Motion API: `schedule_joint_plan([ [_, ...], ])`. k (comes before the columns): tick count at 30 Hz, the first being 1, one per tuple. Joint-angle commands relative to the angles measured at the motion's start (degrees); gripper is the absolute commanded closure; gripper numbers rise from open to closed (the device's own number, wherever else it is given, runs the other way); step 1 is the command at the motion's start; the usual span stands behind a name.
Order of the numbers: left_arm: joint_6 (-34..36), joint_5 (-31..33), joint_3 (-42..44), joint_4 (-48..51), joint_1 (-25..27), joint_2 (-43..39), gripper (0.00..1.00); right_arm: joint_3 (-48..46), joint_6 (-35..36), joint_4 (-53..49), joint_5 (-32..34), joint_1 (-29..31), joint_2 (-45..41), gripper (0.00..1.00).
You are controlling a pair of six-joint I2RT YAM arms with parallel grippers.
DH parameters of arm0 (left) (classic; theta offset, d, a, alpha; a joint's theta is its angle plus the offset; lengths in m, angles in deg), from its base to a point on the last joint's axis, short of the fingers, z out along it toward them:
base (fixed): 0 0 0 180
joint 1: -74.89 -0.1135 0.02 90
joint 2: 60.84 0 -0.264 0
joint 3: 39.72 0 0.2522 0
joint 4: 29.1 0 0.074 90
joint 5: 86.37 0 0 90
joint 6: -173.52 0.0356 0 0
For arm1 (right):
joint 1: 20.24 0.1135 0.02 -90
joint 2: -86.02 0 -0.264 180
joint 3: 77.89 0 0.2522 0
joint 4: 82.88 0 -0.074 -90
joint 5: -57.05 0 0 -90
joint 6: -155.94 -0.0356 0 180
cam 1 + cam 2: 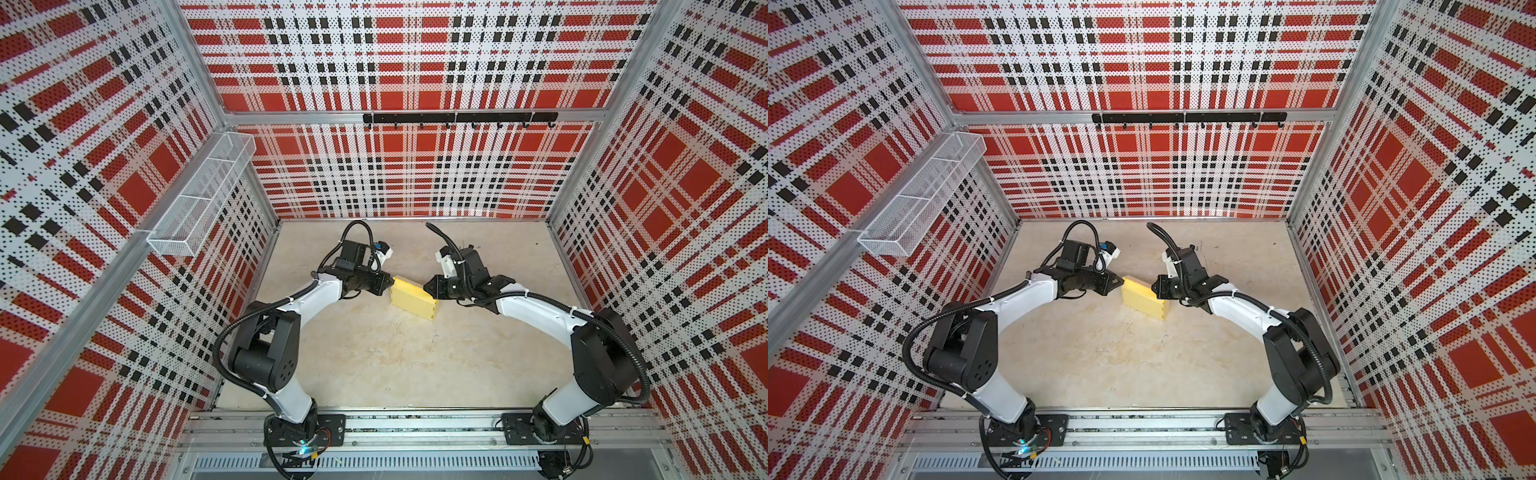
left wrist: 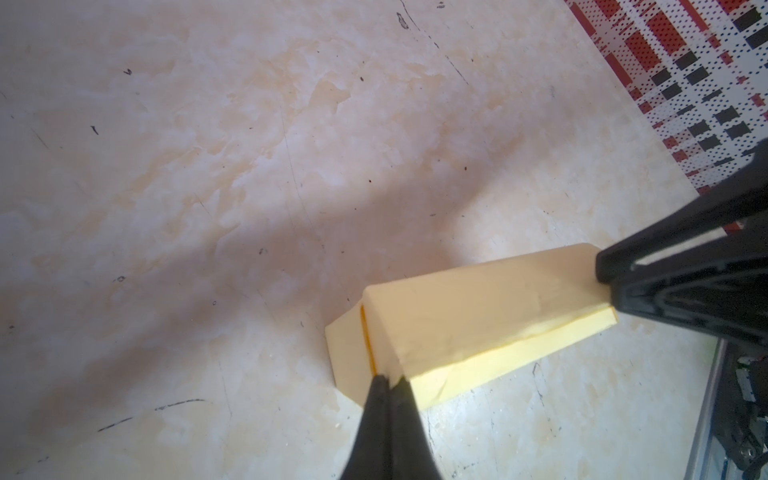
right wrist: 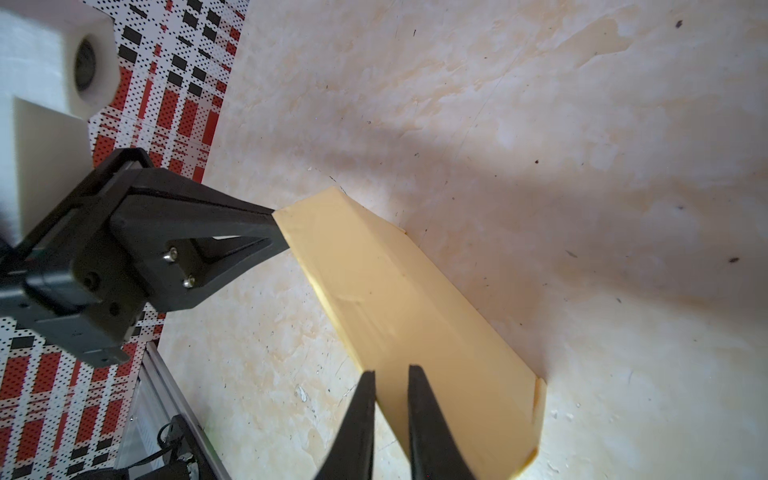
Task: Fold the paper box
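— What are the walls (image 1: 415,62) like?
— Perforated panels in a red, white and black plaid on three sides, set in a bare metal frame (image 1: 291,118).
— Anything hung on them?
— A white wire basket (image 1: 199,195) with dividers on the left-hand wall (image 1: 83,166), and a black hook rail (image 1: 457,118) across the back wall (image 1: 415,187).
— And the floor (image 1: 374,353)?
— Pale beige and marbled, with dark scuffs and scratches. Soft shadows lie over it. A metal track (image 1: 415,430) runs along the near edge, with a slotted strip (image 1: 415,460) just in front.
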Motion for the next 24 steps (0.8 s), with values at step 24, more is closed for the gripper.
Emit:
schedule_joint_plan([
  [24,-0.13,0.21,1.26,1.78,0.86,-0.36,1.00,-4.22,0.88,5.51,0.97,1.35,0.84,0.82],
])
